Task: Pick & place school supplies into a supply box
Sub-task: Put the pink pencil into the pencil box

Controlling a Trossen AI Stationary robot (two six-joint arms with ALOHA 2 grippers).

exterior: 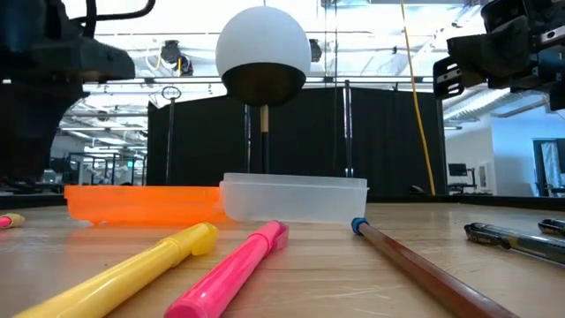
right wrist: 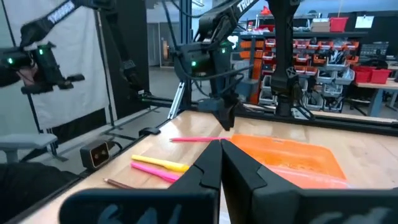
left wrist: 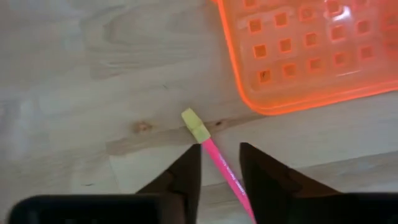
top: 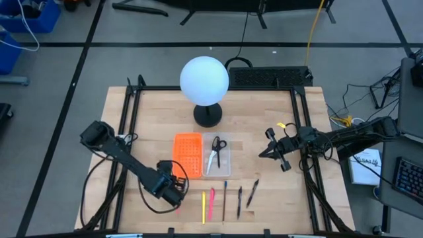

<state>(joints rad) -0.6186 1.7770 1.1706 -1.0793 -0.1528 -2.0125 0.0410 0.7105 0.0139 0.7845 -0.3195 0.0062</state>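
My left gripper [left wrist: 221, 149] is open, low over the near left of the table [top: 175, 197]. Its fingers are still above a pink pencil [left wrist: 219, 167] with a pale eraser [left wrist: 195, 126]. Beside it is the supply box: an orange perforated half [top: 188, 155] joined to a clear tray [top: 223, 166]. Black-handled scissors [top: 215, 152] lie in the clear tray. A yellow pen [top: 203, 207], a pink pen [top: 211, 203] and three dark pens [top: 239, 196] lie near the near edge. My right gripper [top: 262, 153] hovers shut, right of the box. My left gripper comes from above and is still over the pink pencil's shaft [left wrist: 211, 154] just behind the eraser. The pencil slants below the gap between the fingers, and neither finger touches it. The pencil lies on the table.
A white globe lamp [top: 205, 80] stands on a dark base [top: 207, 116] behind the box. Black frame rails [top: 129, 112] run along the table's left and right sides. Bare wood lies between the box and my right gripper.
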